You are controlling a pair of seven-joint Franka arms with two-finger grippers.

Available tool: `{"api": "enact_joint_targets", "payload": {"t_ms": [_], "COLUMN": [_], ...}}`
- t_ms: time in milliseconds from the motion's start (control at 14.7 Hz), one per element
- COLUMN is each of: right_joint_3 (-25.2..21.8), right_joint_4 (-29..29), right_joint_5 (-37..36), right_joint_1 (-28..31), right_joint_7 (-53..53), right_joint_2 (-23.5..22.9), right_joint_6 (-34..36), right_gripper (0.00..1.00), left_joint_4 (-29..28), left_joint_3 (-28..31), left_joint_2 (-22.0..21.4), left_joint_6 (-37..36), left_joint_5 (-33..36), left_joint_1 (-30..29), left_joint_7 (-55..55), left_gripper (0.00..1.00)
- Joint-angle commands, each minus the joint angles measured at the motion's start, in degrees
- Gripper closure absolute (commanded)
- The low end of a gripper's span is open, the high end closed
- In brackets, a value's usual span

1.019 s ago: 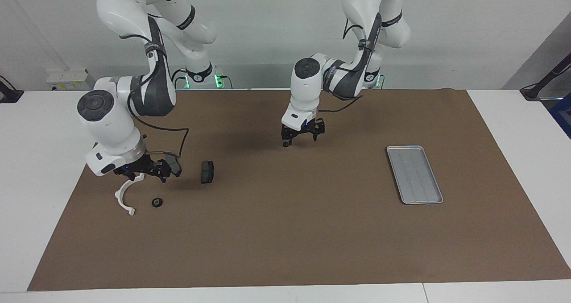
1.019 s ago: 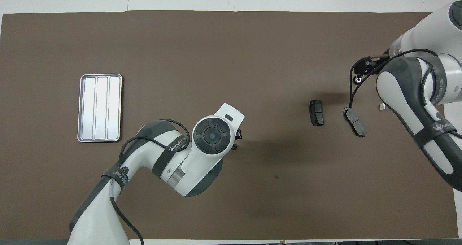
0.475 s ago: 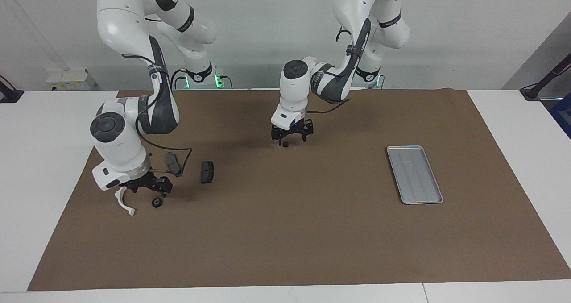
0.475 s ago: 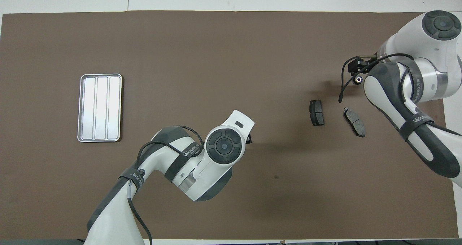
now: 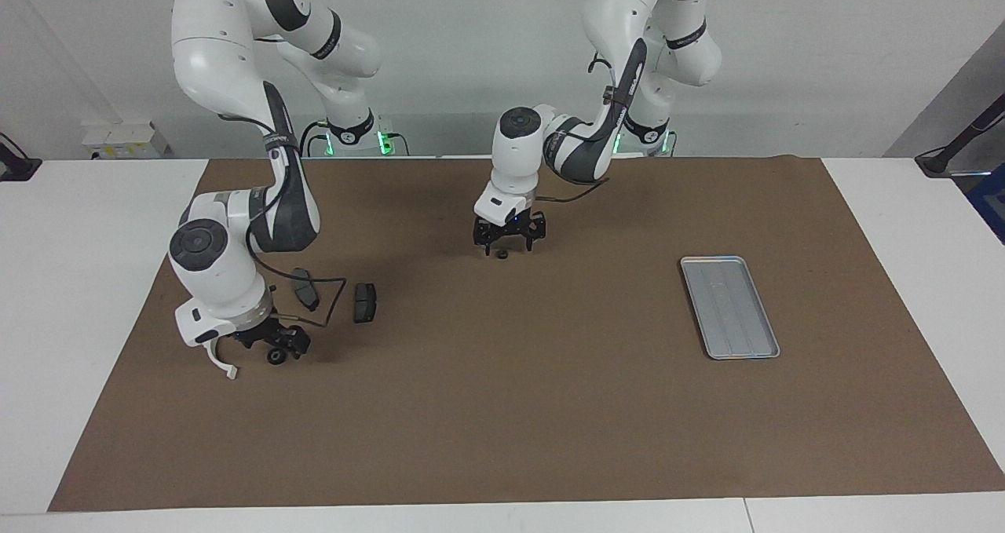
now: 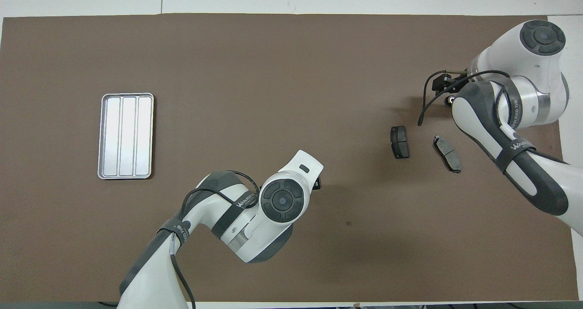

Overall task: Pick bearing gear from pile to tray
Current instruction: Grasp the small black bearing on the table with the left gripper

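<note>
Because the small black bearing gear (image 5: 275,355) lies on the mat beside the white arc (image 5: 220,360), your right gripper (image 5: 271,343) hangs low over it with fingers spread, holding nothing. Your left gripper (image 5: 508,235), also open, is moving down mid-table; the tray (image 5: 730,307) stands well apart.

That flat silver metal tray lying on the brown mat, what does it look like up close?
The flat silver-grey metal tray is a rectangle with rounded corners, a low raised rim and lengthwise ridges that split its floor into three strips. It lies flat on the brown mat toward the left arm's end of the table. Nothing lies in it and no gripper touches it.
</note>
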State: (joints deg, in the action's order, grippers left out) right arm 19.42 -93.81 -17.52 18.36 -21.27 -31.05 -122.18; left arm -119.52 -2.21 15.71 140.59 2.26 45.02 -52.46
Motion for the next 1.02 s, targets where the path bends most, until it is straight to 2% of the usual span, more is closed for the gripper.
{"api": "enact_joint_targets", "payload": {"t_ms": [0, 340, 747, 951], "right_joint_3": [0.53, 0.53, 0.53, 0.53], "right_joint_4": [0.56, 0.64, 0.47, 0.29], "right_joint_5": [-1.37, -1.72, -1.90, -1.90], "right_joint_1": [0.62, 0.62, 1.06, 1.15], "right_joint_7": [-1.50, -1.41, -1.32, -1.41], "right_joint_2": [-1.55, -2.69, -3.31, -3.31], "right_joint_6": [-2.09, -4.20, -5.61, -5.79], "right_gripper": [0.00, 0.00, 0.00, 0.00], "left_joint_4": [-1.24, -0.71, -0.19, 2.26], "left_joint_3": [0.98, 1.24, 1.41, 1.41], "left_joint_2": [-0.33, -0.50, 0.55, 1.52], "left_joint_6": [1.18, -3.56, -3.74, -5.76], "left_joint_5": [0.55, 0.64, 1.87, 3.10], "left_joint_1": [2.09, 4.46, 4.56, 3.59], "left_joint_7": [-0.71, -1.07, -1.07, -0.89], "left_gripper": [0.00, 0.00, 0.00, 0.00]}}
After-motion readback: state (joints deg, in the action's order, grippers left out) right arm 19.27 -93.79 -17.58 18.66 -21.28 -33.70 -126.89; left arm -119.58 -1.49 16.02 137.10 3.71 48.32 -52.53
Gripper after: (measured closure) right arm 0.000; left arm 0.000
